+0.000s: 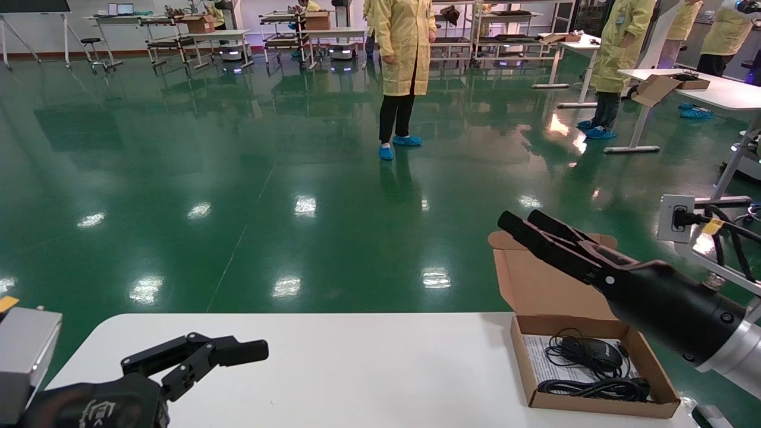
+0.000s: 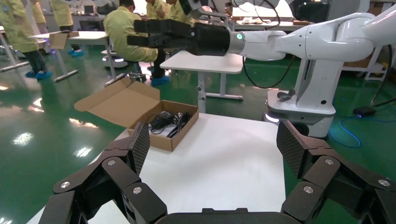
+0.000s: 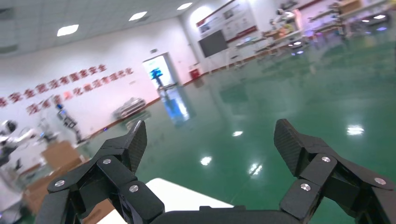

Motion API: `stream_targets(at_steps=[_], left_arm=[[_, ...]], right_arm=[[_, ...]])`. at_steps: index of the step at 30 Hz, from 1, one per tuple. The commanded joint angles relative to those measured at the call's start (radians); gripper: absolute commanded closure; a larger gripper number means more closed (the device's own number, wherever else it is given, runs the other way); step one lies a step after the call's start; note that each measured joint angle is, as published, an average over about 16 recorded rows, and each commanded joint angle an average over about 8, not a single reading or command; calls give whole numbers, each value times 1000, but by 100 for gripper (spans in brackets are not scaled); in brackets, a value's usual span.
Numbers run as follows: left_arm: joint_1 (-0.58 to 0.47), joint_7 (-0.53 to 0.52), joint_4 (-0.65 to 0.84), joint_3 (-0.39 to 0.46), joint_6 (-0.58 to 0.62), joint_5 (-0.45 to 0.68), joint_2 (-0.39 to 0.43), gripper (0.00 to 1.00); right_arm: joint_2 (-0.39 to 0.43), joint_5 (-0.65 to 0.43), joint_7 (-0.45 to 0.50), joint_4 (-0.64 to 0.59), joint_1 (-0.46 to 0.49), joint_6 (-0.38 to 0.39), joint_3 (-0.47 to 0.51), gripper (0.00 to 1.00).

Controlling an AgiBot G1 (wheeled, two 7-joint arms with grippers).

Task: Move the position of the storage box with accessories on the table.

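The storage box (image 1: 600, 405) sits open at the right end of the white table (image 1: 357, 368), its lid flap (image 1: 547, 279) hanging back past the far edge. Inside lie a black mouse (image 1: 590, 351), a coiled black cable (image 1: 594, 387) and a white paper sheet (image 1: 537, 352). My right gripper (image 1: 524, 219) hovers open above the flap, well clear of the box, and its wrist view (image 3: 211, 140) shows mostly floor between the fingers. My left gripper (image 1: 238, 356) rests open and empty well above the table's near left. From there it (image 2: 215, 140) faces the box (image 2: 161, 140) across bare tabletop.
Green floor lies past the table's far edge. A person in a yellow coat (image 1: 404, 65) stands well back, with others near white desks (image 1: 701, 89) at far right. A white socket bracket with cables (image 1: 678, 217) on my right arm shows to the right of the box.
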Motion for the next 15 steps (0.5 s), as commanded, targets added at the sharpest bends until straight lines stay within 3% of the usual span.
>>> stream_targets(at_steps=[1, 15], left_arm=[[0, 0, 0, 0, 0, 0, 0, 0], [0, 0, 0, 0, 0, 0, 0, 0]], right_arm=[[14, -14, 5, 37, -12, -15, 13, 0], [110, -113, 39, 302, -100, -117, 107, 0]])
